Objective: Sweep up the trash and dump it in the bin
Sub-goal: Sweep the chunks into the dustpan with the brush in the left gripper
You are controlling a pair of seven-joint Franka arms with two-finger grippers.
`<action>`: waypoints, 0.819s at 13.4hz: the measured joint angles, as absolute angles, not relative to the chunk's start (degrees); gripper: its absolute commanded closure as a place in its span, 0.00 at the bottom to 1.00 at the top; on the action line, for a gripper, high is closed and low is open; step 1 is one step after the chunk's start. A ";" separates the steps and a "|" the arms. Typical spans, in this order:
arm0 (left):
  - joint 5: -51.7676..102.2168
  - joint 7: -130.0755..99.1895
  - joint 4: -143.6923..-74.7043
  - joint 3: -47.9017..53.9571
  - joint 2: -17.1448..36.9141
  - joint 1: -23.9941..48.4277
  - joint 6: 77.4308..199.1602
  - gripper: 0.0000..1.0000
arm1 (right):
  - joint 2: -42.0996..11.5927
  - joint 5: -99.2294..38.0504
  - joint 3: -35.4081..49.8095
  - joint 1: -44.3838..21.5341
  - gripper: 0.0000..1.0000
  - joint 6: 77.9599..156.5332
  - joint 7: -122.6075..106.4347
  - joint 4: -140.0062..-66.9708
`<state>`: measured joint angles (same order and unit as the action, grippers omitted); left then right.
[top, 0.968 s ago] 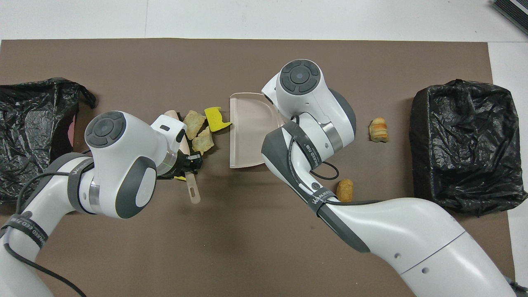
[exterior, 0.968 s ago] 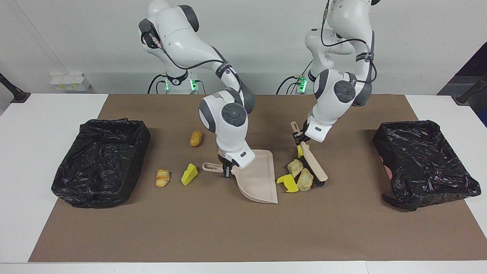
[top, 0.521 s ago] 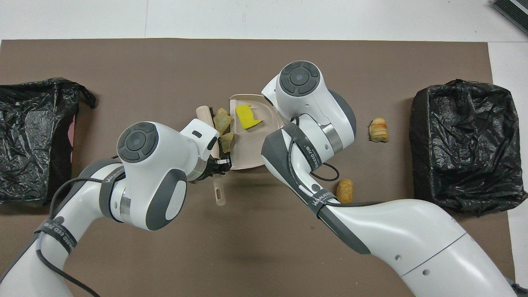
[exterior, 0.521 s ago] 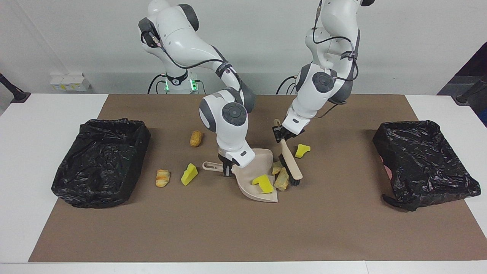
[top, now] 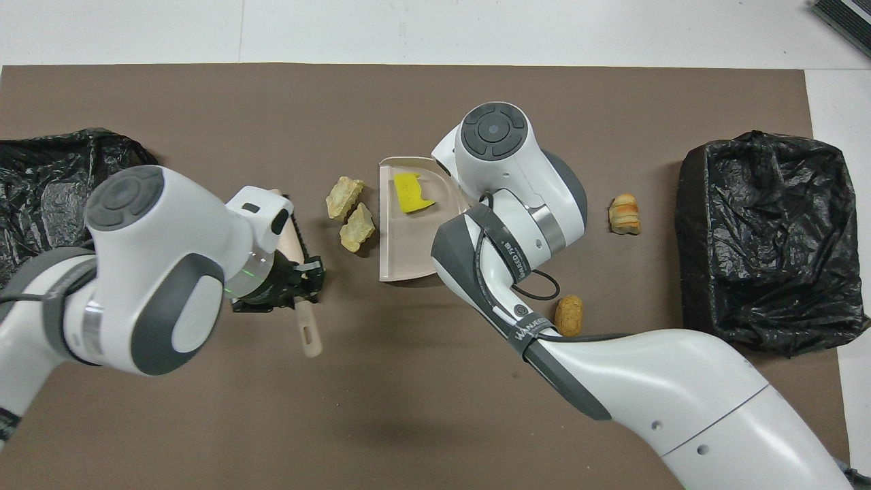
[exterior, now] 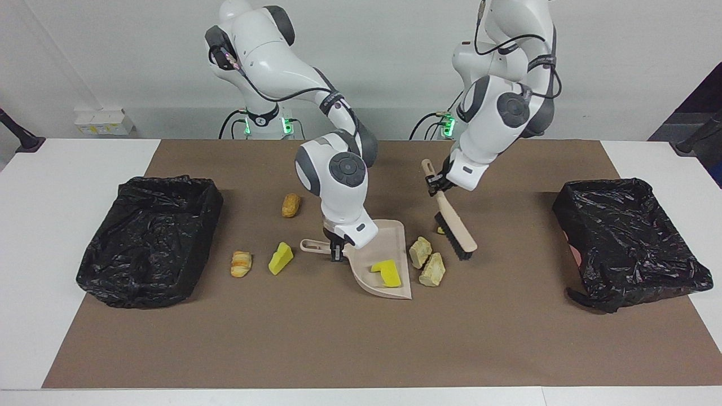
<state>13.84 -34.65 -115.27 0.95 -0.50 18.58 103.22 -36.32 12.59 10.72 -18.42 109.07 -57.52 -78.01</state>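
Beige dustpan (exterior: 383, 265) frame centre, we note right gripper (exterior: 337, 248) pinching its handle, left gripper (exterior: 437, 186) clamped on brush (exterior: 454, 228), apparently raised, yellow sponge (exterior: 388, 273) inside pan.

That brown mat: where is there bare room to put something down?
The brown mat is bare along its edge farthest from the robots, between the two black-lined bins. It is crowded mid-mat around the beige plastic dustpan and the pale rocky chunks.

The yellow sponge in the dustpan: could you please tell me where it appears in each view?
Facing view: yellow sponge just below centre, inside the dustpan.
Overhead view: same sponge above centre, in the dustpan's part farther from the robots.
Shared landmark: two beige rocky chunks beside the dustpan's open edge.
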 measured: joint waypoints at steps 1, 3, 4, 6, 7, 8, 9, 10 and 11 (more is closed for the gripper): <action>12.89 -36.65 -116.90 0.85 -2.56 17.55 100.56 1.00 | -36.29 12.59 10.72 -18.42 1.00 109.07 -57.52 -78.07; 12.39 -40.67 -123.59 0.92 -6.32 17.00 100.47 1.00 | -36.09 12.59 10.73 -18.47 1.00 109.07 -57.52 -78.30; 12.38 -41.75 -127.24 1.06 -7.61 16.98 101.94 1.00 | -35.91 12.59 10.73 -18.57 1.00 109.07 -57.40 -78.57; 12.38 -42.09 -132.39 1.74 -7.95 17.34 108.04 1.00 | -35.41 12.59 10.74 -18.73 1.00 109.16 -56.73 -79.40; 12.39 -42.09 -133.87 2.01 -7.41 18.16 111.04 1.00 | -35.15 12.59 10.74 -18.69 1.00 109.25 -56.68 -79.94; 12.39 -42.09 -134.63 2.23 -6.22 19.24 114.01 1.00 | -34.89 12.59 10.74 -18.64 1.00 109.33 -56.64 -80.53; 12.39 -41.89 -134.71 2.43 -4.67 20.31 117.28 1.00 | -34.62 12.59 10.72 -18.61 1.00 109.51 -56.62 -81.08; 12.47 -41.14 -134.27 2.62 -3.15 21.18 120.33 1.00 | -34.38 12.59 10.72 -18.60 1.00 109.64 -56.62 -81.44; 12.83 -39.91 -133.10 2.73 -1.82 21.72 121.98 1.00 | -34.24 12.59 10.72 -18.60 1.00 109.67 -56.62 -81.64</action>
<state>12.83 -39.91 -133.10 2.73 -1.82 21.72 121.98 -34.24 12.59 10.72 -18.60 109.67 -56.62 -81.64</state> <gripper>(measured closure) 0.744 0.687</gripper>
